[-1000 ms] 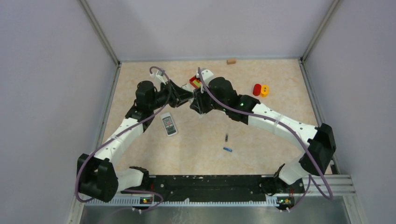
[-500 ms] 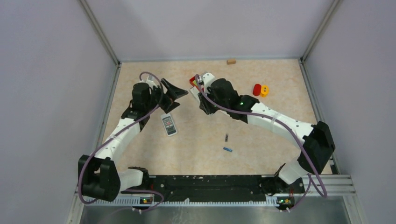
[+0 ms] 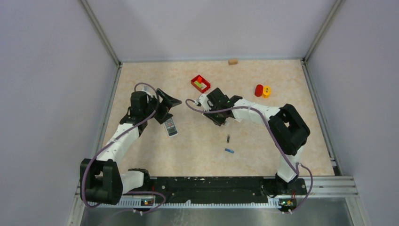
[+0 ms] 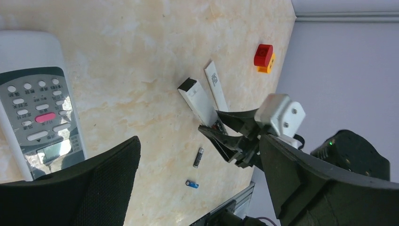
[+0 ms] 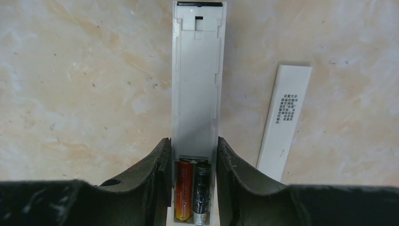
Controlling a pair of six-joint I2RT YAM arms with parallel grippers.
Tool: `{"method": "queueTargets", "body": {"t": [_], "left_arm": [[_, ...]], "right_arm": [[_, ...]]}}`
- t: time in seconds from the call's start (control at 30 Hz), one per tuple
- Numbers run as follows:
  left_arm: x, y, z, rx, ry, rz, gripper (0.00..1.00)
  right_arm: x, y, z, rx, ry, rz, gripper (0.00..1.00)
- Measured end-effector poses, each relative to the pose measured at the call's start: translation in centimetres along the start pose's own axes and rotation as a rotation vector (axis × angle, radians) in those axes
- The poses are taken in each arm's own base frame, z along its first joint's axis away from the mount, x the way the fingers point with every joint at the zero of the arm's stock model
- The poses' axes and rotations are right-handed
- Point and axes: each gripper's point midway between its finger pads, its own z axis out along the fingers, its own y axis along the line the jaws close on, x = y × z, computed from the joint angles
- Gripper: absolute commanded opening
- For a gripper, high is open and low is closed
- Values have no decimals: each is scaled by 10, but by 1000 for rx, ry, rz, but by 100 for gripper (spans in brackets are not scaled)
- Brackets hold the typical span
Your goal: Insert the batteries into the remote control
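Observation:
My right gripper [image 5: 193, 143] is shut on the sides of a slim white remote control [image 5: 196, 89], which is back-up just above the tabletop. Its open compartment holds two batteries, one red-orange [image 5: 184, 188] and one black [image 5: 202, 190]. The loose white cover [image 5: 284, 122] lies just to its right. Two more batteries lie on the table nearer the arm bases, a dark one [image 3: 228, 138] and a blue one [image 3: 229, 151]. My left gripper [image 3: 168, 109] stands wide open and holds nothing, above a larger grey-buttoned remote [image 3: 170, 126]. In the left wrist view the slim remote [image 4: 200, 101] runs into the right gripper [image 4: 221, 134].
A red tray [image 3: 200, 83] with green and yellow pieces sits behind the grippers. A red and orange object [image 3: 262, 90] lies at the back right, and a small wooden block [image 3: 232, 61] sits against the back wall. Walls enclose the table on three sides.
The left gripper opened wide and drew back left toward the grey remote. The right gripper carried the slim remote away from the red tray, down and toward the near side.

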Motion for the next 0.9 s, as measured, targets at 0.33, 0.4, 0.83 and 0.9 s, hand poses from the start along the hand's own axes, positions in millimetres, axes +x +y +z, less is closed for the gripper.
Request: {"method": "queueTargets", "body": {"t": [0.33,0.4,0.83,0.9], "left_arm": [[10,-4,-2,31,57,20,99],[11,-4,-2,35,62,22,99],[17,-1,3,37,106,12,99],[17,-1,3,39,106,12,99]], "right_arm": [[23,8,12,-138,60,-119,0],[24,8,15,-154,78,-136,0],[29,2,25,-181,141,-133,37],[30,1,24,-181,147,-119,41]]}}
